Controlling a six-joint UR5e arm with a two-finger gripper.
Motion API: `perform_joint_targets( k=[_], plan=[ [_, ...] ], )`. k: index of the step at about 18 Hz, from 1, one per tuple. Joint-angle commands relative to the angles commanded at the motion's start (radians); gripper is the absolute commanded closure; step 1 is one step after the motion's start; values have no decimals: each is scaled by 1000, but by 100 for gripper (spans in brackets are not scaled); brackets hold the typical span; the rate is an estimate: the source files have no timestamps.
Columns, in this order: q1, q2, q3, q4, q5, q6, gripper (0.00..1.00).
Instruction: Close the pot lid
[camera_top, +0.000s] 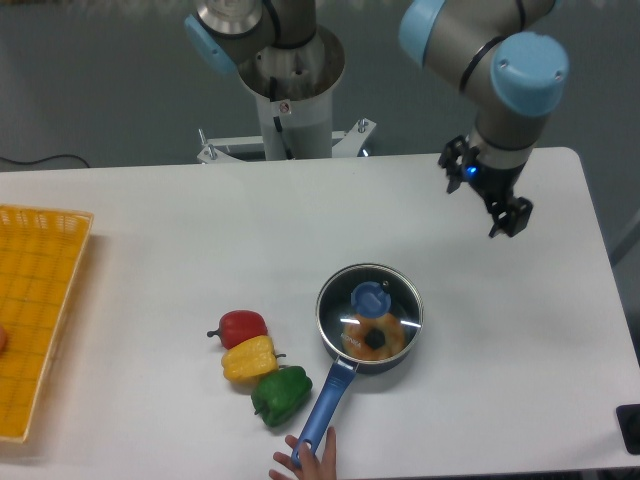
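The lid (370, 305) sits on the pot (352, 348), peppers (255, 366) beside; jaws are open.

No legible text, brand or number anywhere. Small sticker (285, 107) on far arm base (294, 95) (red mark, white ground), too small to read.

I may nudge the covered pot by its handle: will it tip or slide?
The pot sits flat on the table, so it would probably slide or pivot, not tip. The glass lid merely rests on top, so a jolt might shift it.
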Motion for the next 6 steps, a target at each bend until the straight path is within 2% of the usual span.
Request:
perform_joint_targets(
  k=[2,6],
  plan=[
    [54,0,0,1,-2,109,0],
    [75,0,0,8,-3,124,0]
  ],
)
